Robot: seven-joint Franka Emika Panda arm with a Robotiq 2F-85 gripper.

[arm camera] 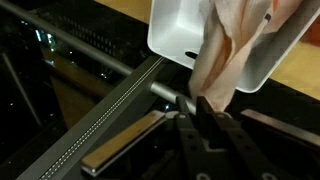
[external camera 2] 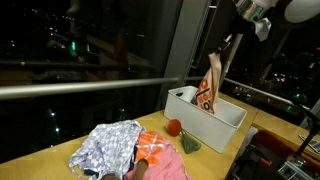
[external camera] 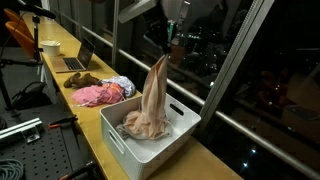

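Note:
A long peach-beige cloth [external camera: 153,95] stretches upright just below my opening gripper [external camera: 163,45], and its lower end lies bunched inside a white plastic bin [external camera: 118,138] on the wooden counter. In an exterior view the cloth [external camera 2: 210,88] looks orange and white above the bin [external camera 2: 228,117], with the gripper [external camera 2: 225,45] above it. In the wrist view the gripper [arm camera: 196,105] has its two dark fingers close together, opening to release the top of the cloth [arm camera: 225,60], and the bin [arm camera: 170,40] is beyond it.
A pink clothes pile [external camera: 100,94], a brown item [external camera: 85,78], a laptop [external camera: 75,60] and a cup [external camera: 50,46] sit along the counter. A patterned cloth [external camera 2: 110,148], a red ball [external camera 2: 173,126] and a green object [external camera 2: 190,145] lie near the bin. A window with a metal rail [arm camera: 110,100] runs alongside.

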